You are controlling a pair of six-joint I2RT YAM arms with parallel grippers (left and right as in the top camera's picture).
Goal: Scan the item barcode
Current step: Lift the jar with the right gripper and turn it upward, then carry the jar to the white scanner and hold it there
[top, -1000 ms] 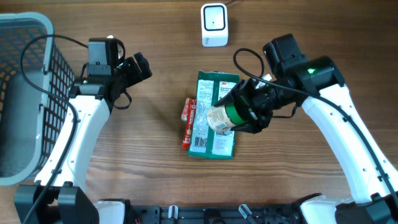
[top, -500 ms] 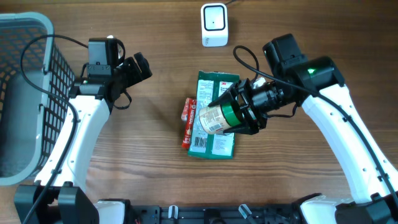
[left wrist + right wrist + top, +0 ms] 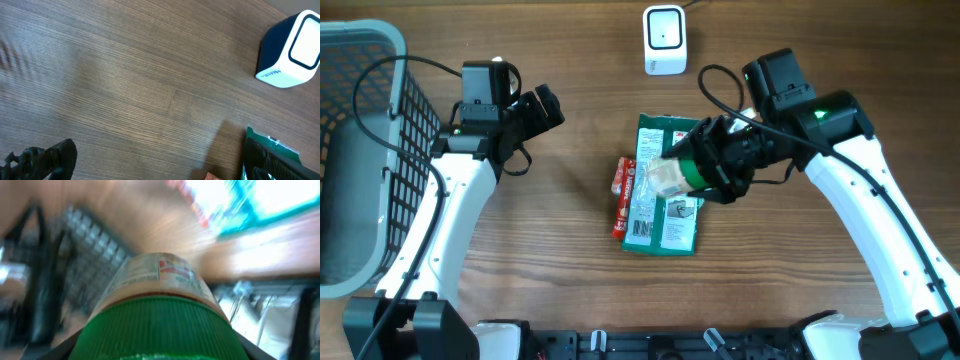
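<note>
My right gripper [image 3: 708, 167] is shut on the green lid [image 3: 694, 172] of a jar with a pale label [image 3: 667, 180], held lying sideways above the green packet [image 3: 663, 210]. In the right wrist view the lid [image 3: 155, 327] fills the bottom and the jar body [image 3: 160, 277] points away; the picture is motion-blurred and no barcode can be read. The white scanner [image 3: 665, 40] stands at the far edge; the left wrist view shows it too [image 3: 292, 47]. My left gripper [image 3: 542, 108] is open over bare wood at the left, its fingers [image 3: 47, 157] far apart with nothing between them.
A green flat packet [image 3: 277, 147] and a red pack [image 3: 620, 195] lie at the table's middle, under the jar. A grey basket [image 3: 360, 35] stands at the left edge, beside the left arm. The right arm's cable [image 3: 715, 85] loops near the scanner.
The right gripper has turned with the jar and shifted slightly toward the far side. The left arm has not moved.
</note>
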